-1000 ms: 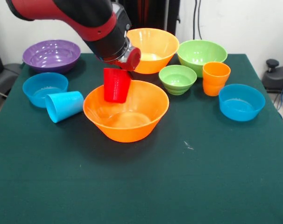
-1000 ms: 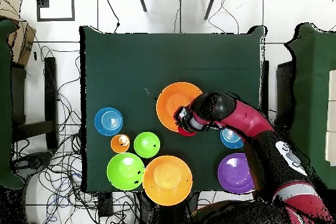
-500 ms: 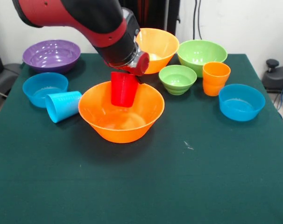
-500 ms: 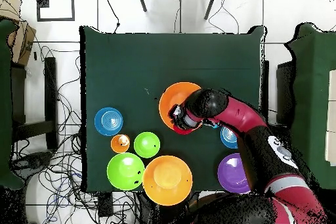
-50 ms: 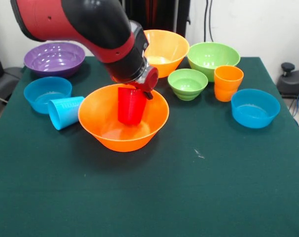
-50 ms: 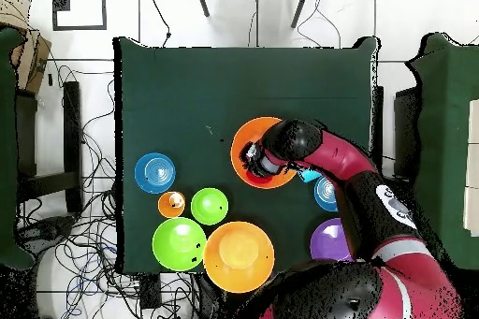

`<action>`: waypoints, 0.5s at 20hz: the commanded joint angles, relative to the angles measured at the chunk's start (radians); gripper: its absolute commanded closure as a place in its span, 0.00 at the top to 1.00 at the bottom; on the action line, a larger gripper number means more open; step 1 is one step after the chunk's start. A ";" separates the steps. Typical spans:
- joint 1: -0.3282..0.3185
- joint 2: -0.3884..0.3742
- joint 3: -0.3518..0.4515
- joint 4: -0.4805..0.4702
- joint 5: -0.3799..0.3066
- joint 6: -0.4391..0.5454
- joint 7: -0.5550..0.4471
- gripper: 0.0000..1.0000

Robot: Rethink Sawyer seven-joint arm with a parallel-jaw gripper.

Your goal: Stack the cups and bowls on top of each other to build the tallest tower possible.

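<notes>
The red cup point(image 5: 130, 105) is a plain glossy tumbler, taller than wide, hanging upright with its lower half down inside the near large orange bowl point(image 5: 102, 132); whether its base touches the bowl's floor cannot be told. The gripper point(image 5: 135, 89) sits at the cup's rim and holds it, though the wrist hides the fingers themselves. In the overhead view the gripper point(image 6: 253, 157) and the arm point(image 6: 323, 158) cover much of that orange bowl point(image 6: 241, 137), so the cup barely shows there. The bowl stands near the middle of the green table point(image 5: 189, 197). Just beside the bowl's left side in the front view lies the light blue cup point(image 5: 66, 111), tipped on its side with its mouth toward the left, and next to it a small blue bowl point(image 5: 45, 93). The purple bowl point(image 5: 54, 58) sits at the far left corner. Behind the arm stands the second large orange bowl point(image 5: 167, 49) (partly hidden by the wrist), then the large green bowl point(image 5: 213, 58), the small green bowl point(image 5: 187, 83) and the orange cup point(image 5: 228, 82), upright. The other small blue bowl point(image 5: 255, 107) stands apart at the right.
</notes>
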 commanded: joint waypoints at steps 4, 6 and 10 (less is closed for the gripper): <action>0.017 0.067 0.028 -0.161 0.002 0.013 0.013 0.00; 0.020 0.050 0.025 -0.133 0.001 -0.010 0.019 0.00; 0.025 0.027 0.020 -0.099 0.002 -0.033 0.035 0.00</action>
